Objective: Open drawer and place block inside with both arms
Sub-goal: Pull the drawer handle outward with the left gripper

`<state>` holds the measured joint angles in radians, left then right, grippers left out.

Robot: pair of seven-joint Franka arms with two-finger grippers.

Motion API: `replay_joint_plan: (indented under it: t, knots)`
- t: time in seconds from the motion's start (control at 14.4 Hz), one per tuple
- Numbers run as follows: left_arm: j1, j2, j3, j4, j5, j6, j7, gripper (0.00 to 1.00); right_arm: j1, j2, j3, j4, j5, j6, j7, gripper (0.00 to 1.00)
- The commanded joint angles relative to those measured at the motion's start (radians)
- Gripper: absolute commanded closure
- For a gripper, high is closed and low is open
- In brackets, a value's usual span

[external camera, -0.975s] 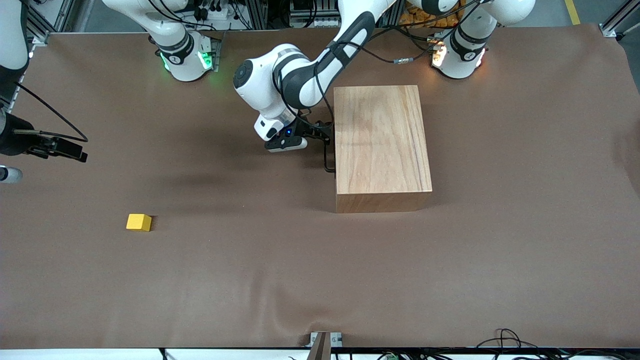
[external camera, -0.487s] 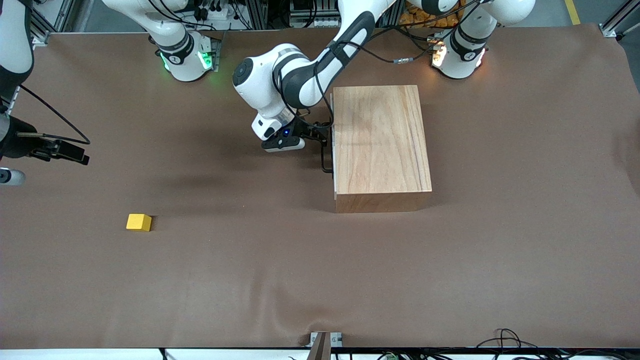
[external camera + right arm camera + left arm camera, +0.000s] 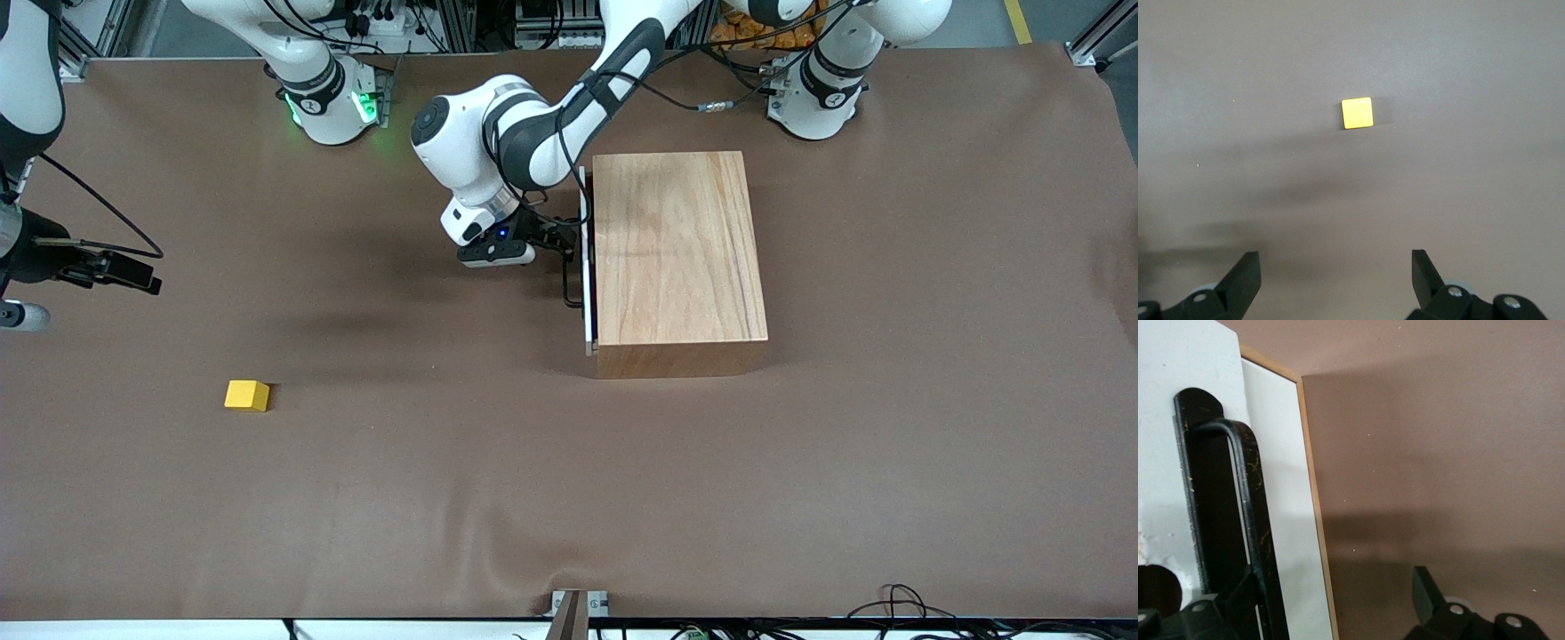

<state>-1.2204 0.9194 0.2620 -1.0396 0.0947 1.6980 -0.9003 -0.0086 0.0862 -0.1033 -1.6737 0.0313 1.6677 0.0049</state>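
A brown cloth covers the table [image 3: 569, 498], with cables and metal framing along its edges. The box [image 3: 677, 249] sits mid-table, its drawer [image 3: 586, 267] slid out a crack. The left gripper [image 3: 569, 244] is at the handle [image 3: 1248, 520], hooked by one finger with the fingers wide apart. The right gripper [image 3: 1336, 277], spread wide and empty, hangs over bare cloth at the right arm's end, where the block [image 3: 246, 395] lies.

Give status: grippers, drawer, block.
Left gripper hooked on drawer handle, drawer cracked open. Right gripper open above table, block untouched on table. Nothing in the way.
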Motion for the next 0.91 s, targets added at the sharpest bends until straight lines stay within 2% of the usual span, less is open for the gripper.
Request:
replay_joint_plan:
  t: [0.0, 0.84]
  knots:
    - [-0.002, 0.015, -0.009, 0.027, 0.025, 0.049, 0.017, 0.00, -0.014, -0.014, 0.013, -0.009, -0.005, 0.006, -0.009, 0.00]
    - [-0.013, 0.018, -0.023, 0.030, 0.025, 0.129, 0.018, 0.00, -0.011, -0.034, 0.017, 0.024, -0.002, -0.032, -0.009, 0.00]
